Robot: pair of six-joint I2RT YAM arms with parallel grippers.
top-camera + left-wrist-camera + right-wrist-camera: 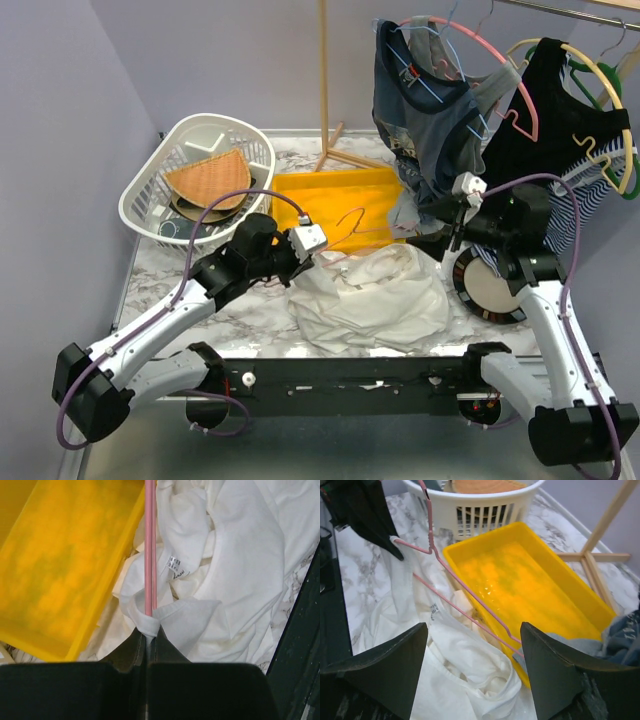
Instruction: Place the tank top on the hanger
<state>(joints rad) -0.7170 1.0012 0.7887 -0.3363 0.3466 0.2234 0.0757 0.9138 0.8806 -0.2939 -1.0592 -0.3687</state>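
Left gripper (148, 636) tight on hanger (149, 555) — right gripper (472, 632) agape — woven mat (208, 180) in basket (137, 212).

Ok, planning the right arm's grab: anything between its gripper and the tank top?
Only the pink wire hanger, held by the left gripper, crosses part of the tank top; fabric under the right gripper is uncovered.

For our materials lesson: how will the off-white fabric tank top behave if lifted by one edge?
Probably floppy: the off-white fabric tank top lies crumpled in soft folds. Likely light, since it looks thin. It may slide along the slim pink wire hanger pinched in the left tool.
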